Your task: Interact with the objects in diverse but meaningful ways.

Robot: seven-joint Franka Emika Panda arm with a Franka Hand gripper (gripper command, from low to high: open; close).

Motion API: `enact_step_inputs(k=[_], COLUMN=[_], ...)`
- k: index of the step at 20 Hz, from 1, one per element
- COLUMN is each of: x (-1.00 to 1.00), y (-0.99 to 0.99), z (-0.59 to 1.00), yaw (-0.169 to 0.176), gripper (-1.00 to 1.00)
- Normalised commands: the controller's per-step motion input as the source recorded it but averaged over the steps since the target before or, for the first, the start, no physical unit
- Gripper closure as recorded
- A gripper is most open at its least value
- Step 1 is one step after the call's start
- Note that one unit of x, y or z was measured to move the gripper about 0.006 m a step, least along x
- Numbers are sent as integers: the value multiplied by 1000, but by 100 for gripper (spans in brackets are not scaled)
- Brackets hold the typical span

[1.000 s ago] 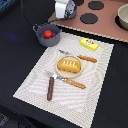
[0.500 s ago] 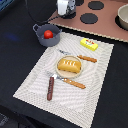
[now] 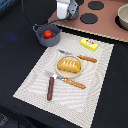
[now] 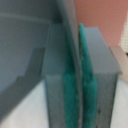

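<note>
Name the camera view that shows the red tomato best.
The exterior view. There the round red tomato sits in plain sight inside the grey-blue handled pot, beside the pale woven placemat. The wrist view shows none of it: only the hand's teal pads against blurred grey and pink surfaces.

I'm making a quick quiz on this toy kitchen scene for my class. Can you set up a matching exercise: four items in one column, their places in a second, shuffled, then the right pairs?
Items:
1. tomato
2. bread loaf
3. yellow packet block
4. brown sausage

Places:
A. on the tan plate
B. on the placemat corner nearest the stovetop
C. inside the grey-blue pot
D. on the placemat, toward the exterior view's left of the plate, near the front edge

Pairs: 1-C, 2-A, 3-B, 4-D
</note>
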Motion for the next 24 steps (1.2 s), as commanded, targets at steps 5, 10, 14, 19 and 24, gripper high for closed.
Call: enact_step_inputs(k=[5, 10, 14, 19, 24], x=[-545, -688, -730, -683, -717], y=[275, 363, 476, 465, 518], z=[-348, -222, -22, 35, 25], yaw=[25, 37, 25, 12, 13], gripper=[100, 100, 100, 100, 100])
